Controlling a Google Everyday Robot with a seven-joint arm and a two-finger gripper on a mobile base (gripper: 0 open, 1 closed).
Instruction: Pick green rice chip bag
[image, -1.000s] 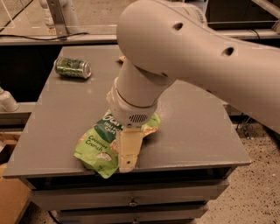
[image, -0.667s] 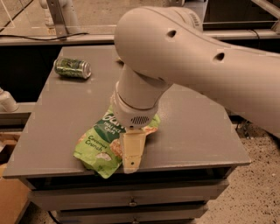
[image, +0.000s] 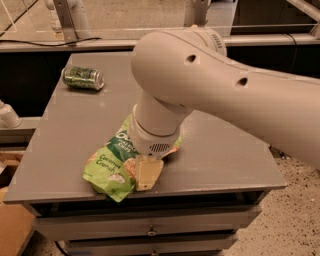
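Observation:
The green rice chip bag (image: 109, 167) lies flat near the front edge of the grey table (image: 225, 150), its "Coconut Crunch" print facing up. My gripper (image: 146, 179) comes straight down from the large white arm (image: 200, 85) onto the bag's right side, and the wrist covers the bag's upper part and logo. A tan part of the gripper rests against the bag's right edge, close to the table's front edge.
A small green drink can (image: 82, 78) lies on its side at the table's back left. Drawers (image: 150, 231) sit under the table top. A cardboard box (image: 10, 225) stands on the floor to the left. A rail runs behind the table.
The arm's wrist has come lower over the bag. The bag and the can have stayed where they were.

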